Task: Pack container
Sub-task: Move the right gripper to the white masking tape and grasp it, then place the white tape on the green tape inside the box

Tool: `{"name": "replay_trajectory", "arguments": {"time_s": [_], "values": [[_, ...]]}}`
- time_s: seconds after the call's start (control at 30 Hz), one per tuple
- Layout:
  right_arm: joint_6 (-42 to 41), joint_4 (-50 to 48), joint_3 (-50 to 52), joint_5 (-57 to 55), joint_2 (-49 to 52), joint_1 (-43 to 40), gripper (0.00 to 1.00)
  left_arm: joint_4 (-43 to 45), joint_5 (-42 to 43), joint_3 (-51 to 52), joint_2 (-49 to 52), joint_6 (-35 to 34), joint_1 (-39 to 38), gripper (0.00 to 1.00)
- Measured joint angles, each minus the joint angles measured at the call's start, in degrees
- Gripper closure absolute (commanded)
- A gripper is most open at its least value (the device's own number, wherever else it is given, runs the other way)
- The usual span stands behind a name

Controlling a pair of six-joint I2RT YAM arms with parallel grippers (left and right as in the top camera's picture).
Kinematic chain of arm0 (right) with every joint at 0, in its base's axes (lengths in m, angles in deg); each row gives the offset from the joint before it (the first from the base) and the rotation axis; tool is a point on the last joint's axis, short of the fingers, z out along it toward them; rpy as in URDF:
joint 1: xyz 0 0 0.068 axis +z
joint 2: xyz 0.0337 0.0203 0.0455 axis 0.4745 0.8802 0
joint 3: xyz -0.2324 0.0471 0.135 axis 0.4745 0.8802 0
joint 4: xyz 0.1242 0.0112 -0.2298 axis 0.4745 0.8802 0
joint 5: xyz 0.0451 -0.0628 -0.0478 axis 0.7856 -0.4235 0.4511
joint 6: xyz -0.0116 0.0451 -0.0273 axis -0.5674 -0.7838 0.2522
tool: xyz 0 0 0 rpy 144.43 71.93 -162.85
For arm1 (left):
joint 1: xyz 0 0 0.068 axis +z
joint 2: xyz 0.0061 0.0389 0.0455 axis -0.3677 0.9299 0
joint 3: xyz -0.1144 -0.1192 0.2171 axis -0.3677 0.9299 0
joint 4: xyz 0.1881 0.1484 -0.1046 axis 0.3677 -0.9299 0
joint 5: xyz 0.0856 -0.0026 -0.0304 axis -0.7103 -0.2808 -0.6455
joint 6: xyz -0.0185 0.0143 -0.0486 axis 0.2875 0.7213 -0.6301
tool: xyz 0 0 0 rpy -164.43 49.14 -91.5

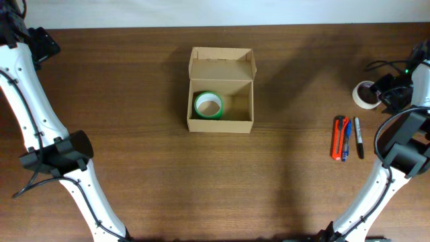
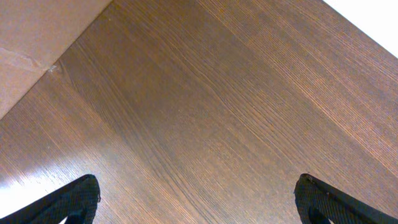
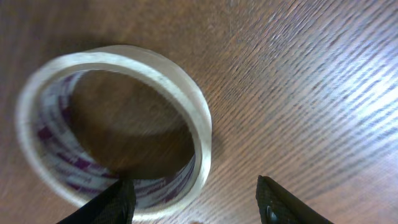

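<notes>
Dark wood bench; a strip of white wall runs along the 12 o'clock edge. An orange box cutter, a blue pen and a black marker lie side by side at 4 o'clock from the box.

Box sits mid-bench, flap up at 12, with green tape inside on its 9 o'clock side.

Clear tape lies flat at far 3 o'clock. Right gripper is parted astride its wall, not pinching.

Left gripper is spread wide and empty at 10 o'clock, well apart from the box.

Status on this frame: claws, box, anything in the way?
Left claw open over bare wooden table. Right claw open at whitish tape roll, not gripping. Tan cardboard box lid open, green tape roll inside. Path looks unobstructed.
</notes>
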Motion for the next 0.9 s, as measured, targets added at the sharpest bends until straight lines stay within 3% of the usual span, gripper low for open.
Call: {"name": "replay_trajectory", "arguments": {"time_s": [0.1,0.13,0.2,0.23,0.33,0.4,0.73,0.9], "values": [[-0.74,0.00,0.00,-0.02,1.31,0.00,0.40,0.02,0.00,0.00,0.00,0.00,0.00,0.00],[-0.94,-0.13,0.00,-0.02,1.53,0.00,0.46,0.02,0.00,0.00,0.00,0.00,0.00,0.00],[-1.22,-0.20,0.00,0.00,1.86,0.04,0.73,0.02,0.00,0.00,0.00,0.00,0.00,0.00],[-1.18,-0.20,0.00,-0.02,1.90,0.04,0.79,0.02,0.00,0.00,0.00,0.00,0.00,0.00],[-1.44,-0.33,0.00,-0.02,1.92,0.17,0.81,0.02,0.00,0.00,0.00,0.00,0.00,0.00],[-1.75,-0.33,0.00,-0.04,1.92,0.22,0.94,0.02,0.00,0.00,0.00,0.00,0.00,0.00],[-0.33,6.32,-1.51,0.07,1.92,0.44,0.96,0.02,0.00,0.00,0.00,0.00,0.00,0.00],[6.23,14.80,-13.33,0.15,1.86,2.64,0.96,0.02,-0.02,0.00,0.00,0.00,0.00,0.00]]}}
